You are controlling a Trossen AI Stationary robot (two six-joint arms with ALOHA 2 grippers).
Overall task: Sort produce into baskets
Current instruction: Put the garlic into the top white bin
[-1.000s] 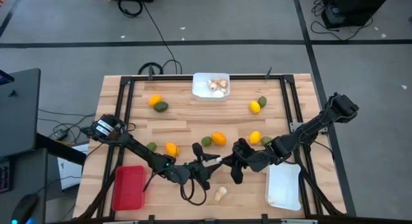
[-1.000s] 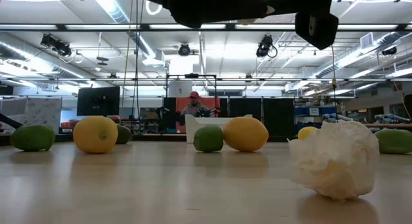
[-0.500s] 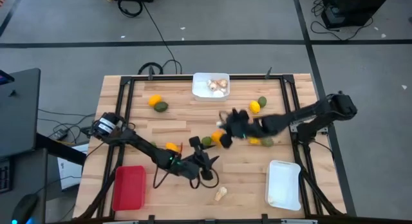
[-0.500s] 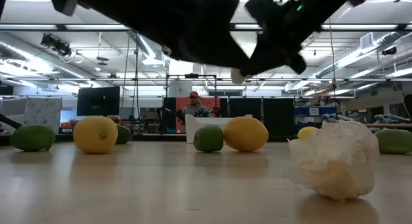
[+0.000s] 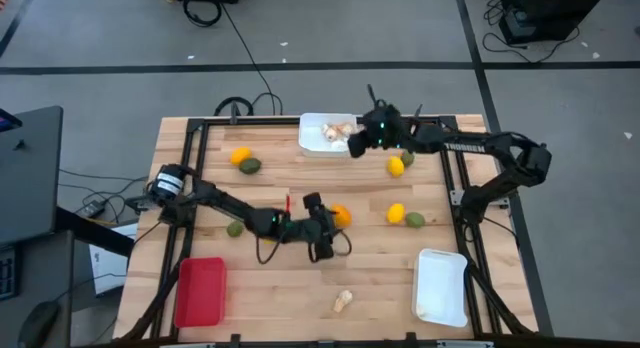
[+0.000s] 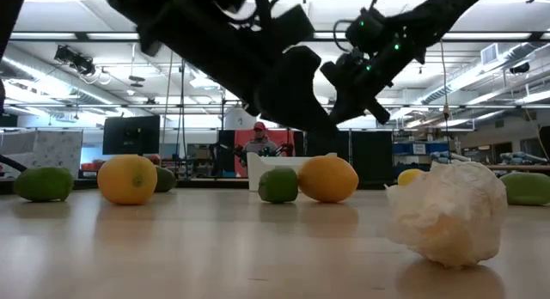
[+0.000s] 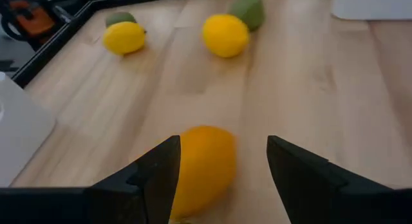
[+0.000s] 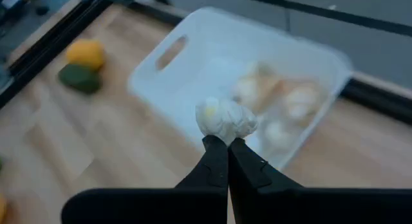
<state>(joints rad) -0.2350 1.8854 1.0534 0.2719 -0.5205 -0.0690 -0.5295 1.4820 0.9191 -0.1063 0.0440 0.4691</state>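
Garlic bulb point(image 8: 225, 119), pale and lumpy, is pinched in the tightly closed fingertips of the right gripper point(image 5: 366, 134), which hangs above the right edge of the white basket point(image 5: 312, 124) at the table's far middle, where other pale pieces lie. Near the table's centre the left gripper point(image 7: 222, 169) is low over the wood with its jaws spread apart short of an orange fruit point(image 7: 201, 165), not visibly touching it. A red basket point(image 5: 201, 292) sits at the near left, a second white basket point(image 5: 441, 285) at the near right, and another garlic bulb point(image 5: 343, 301) lies between them.
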